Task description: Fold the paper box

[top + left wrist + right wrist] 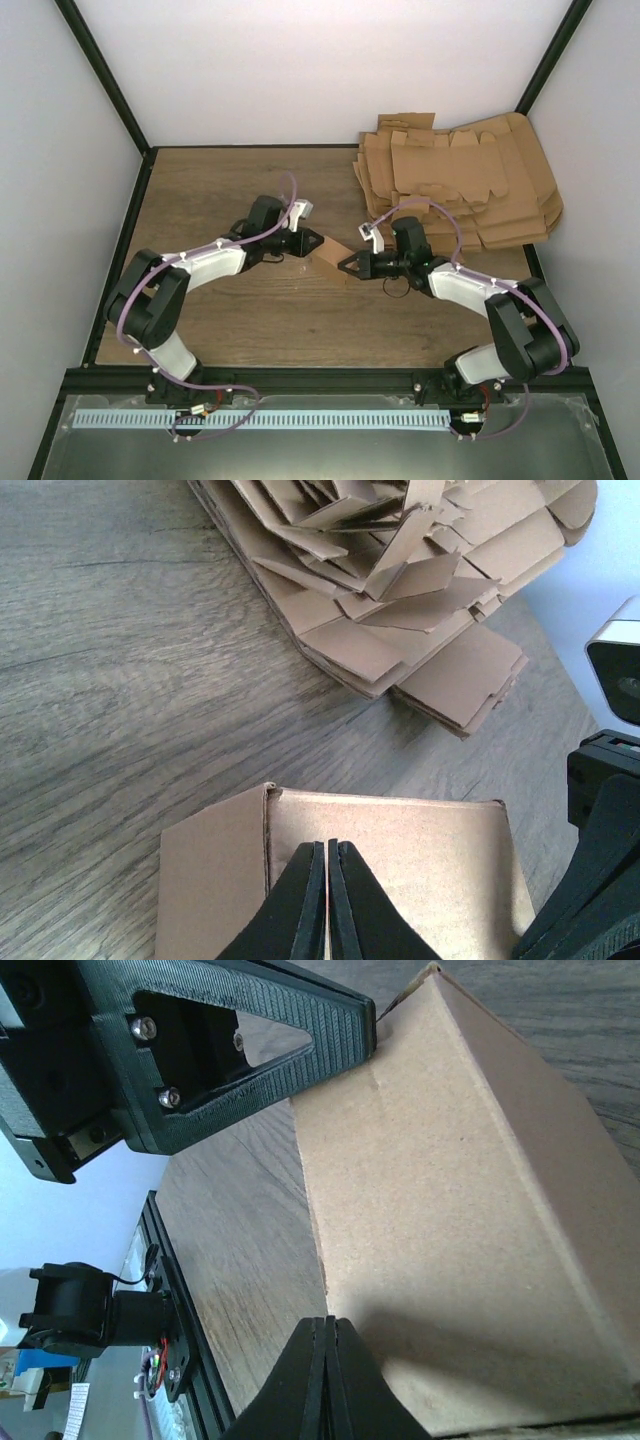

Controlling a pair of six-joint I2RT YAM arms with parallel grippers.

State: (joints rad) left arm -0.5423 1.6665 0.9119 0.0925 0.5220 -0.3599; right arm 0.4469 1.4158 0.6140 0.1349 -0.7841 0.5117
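Top external: clenched left gripper (319,241) and right gripper (343,264) pressing paper box (330,270) between tips; likely final shaping, next ease off gently

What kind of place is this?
Probably a small robot test booth: plain white walls box in a wooden table, two black-and-white robot arms stand at its near edge, and a pile of flat brown cardboard sheets waits.

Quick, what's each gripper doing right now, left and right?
Left gripper: closed, tips against the paper box; no clear grip on it.
Right gripper: closed, tips at the paper box's edge; no clear grip either.
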